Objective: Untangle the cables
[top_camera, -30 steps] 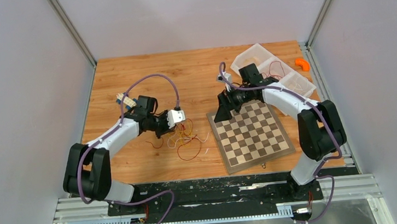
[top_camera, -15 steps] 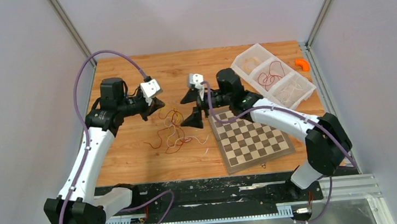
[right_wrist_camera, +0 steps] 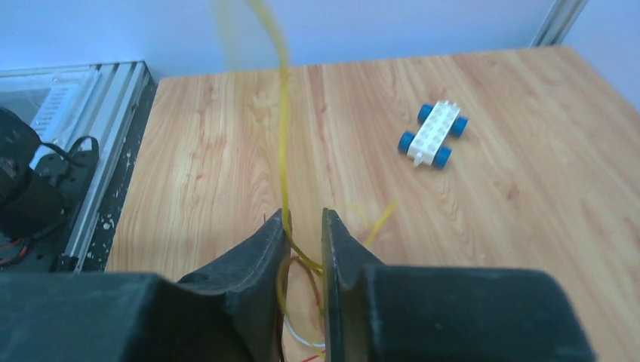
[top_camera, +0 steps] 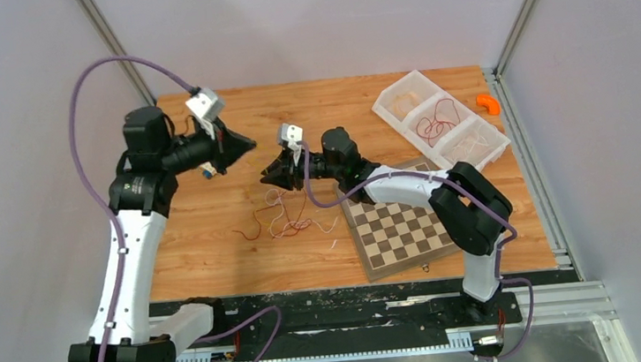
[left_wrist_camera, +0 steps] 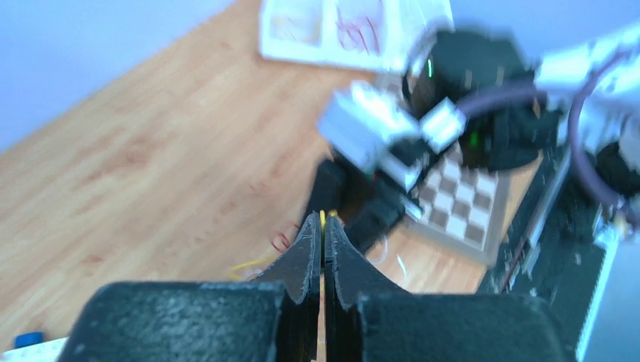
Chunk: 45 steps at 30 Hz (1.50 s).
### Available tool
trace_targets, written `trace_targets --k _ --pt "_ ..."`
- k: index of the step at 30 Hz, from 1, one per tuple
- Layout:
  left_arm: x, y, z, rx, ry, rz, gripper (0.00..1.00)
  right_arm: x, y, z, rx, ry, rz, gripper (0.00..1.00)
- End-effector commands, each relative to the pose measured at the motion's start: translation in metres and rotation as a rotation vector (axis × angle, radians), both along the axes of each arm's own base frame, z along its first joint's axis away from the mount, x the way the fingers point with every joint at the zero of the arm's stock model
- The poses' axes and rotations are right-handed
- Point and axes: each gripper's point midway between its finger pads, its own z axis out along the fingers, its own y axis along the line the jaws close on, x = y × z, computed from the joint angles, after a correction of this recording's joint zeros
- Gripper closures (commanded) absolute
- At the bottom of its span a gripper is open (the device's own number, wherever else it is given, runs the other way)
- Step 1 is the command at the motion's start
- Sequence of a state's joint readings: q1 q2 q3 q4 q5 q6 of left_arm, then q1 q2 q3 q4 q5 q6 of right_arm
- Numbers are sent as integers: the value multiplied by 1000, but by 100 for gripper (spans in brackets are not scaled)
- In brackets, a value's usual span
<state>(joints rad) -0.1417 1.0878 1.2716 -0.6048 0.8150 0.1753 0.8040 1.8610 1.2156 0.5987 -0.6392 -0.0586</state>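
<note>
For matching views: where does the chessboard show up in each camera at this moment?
Top external: chessboard lies right of centre, toward the near edge, partly under the right arm.
Left wrist: chessboard right of centre, blurred.
Right wrist: not in it.
Shared landmark: the cable tangle on the table beside the board, one yellow cable pinched in the left hand.
</note>
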Motion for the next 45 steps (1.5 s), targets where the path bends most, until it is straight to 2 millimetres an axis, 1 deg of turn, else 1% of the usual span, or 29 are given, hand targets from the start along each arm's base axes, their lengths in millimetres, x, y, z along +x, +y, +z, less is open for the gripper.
trace_targets --k 1,2,3,4,5,7,9,11,13,15,17,20,22,26,27,28,29,30,31,32,33,34,36,37,39,40,43,44,45 --pt "4 17 111 -233 -112 77 100 -8 3 -39 -26 51 16 82" --pt "9 27 125 -269 -116 113 100 -12 2 -54 -51 72 25 84" --pt "12 32 142 -285 -146 126 100 -16 2 -64 -69 88 33 84" --pt "16 41 155 -313 -164 160 100 -19 1 -74 -90 103 39 84" --pt "19 45 169 -324 -191 171 100 -23 1 -82 -105 114 46 85" --pt "21 53 188 -351 -223 192 100 -29 0 -92 -129 125 58 83" --pt "22 55 196 -354 -242 198 100 -34 0 -95 -141 127 72 79" --pt "21 55 196 -358 -242 196 100 -35 -1 -90 -148 122 83 70" --pt "22 55 192 -359 -239 199 100 -33 0 -75 -154 105 90 65" --pt "20 56 191 -354 -252 200 100 -29 -3 -59 -161 106 97 52" --pt "19 56 189 -350 -257 199 100 -25 -11 -39 -169 129 105 34" --pt "17 56 181 -336 -250 199 100 -16 -31 -5 -160 151 84 19" --pt "18 54 171 -324 -232 186 100 -14 -48 22 -135 123 74 10" --pt "17 49 146 -285 -187 122 100 -22 -76 75 -89 53 97 0" --pt "16 48 140 -268 -183 103 100 -28 -80 94 -71 23 108 0" --pt "18 48 136 -259 -177 102 100 -33 -82 108 -58 0 117 0" --pt "21 48 130 -239 -181 116 100 -38 -83 123 -40 -18 125 0" --pt "23 49 126 -230 -180 126 100 -39 -82 140 -18 -34 105 0" --pt "27 48 123 -221 -185 147 100 -41 -81 149 -11 -32 94 1" --pt "30 48 119 -223 -174 164 100 -39 -80 161 2 -39 67 2" --pt "33 46 117 -233 -154 190 100 -36 -79 178 26 -56 36 3" --pt "36 44 115 -238 -134 197 100 -28 -79 189 44 -58 -8 3" --pt "36 34 111 -264 -83 183 100 -18 -77 212 81 -69 -55 4" --pt "36 31 112 -272 -80 172 100 -12 -73 219 93 -76 -67 4" --pt "36 24 112 -290 -66 152 100 0 -67 229 109 -93 -84 9" --pt "34 16 110 -296 -51 132 100 7 -63 231 113 -95 -96 13" --pt "39 9 109 -319 -21 154 100 24 -52 234 127 -83 -128 29" --pt "39 6 109 -346 14 161 100 27 -49 238 133 -87 -137 32" --pt "44 6 110 -362 19 178 100 30 -46 235 123 -75 -149 34"
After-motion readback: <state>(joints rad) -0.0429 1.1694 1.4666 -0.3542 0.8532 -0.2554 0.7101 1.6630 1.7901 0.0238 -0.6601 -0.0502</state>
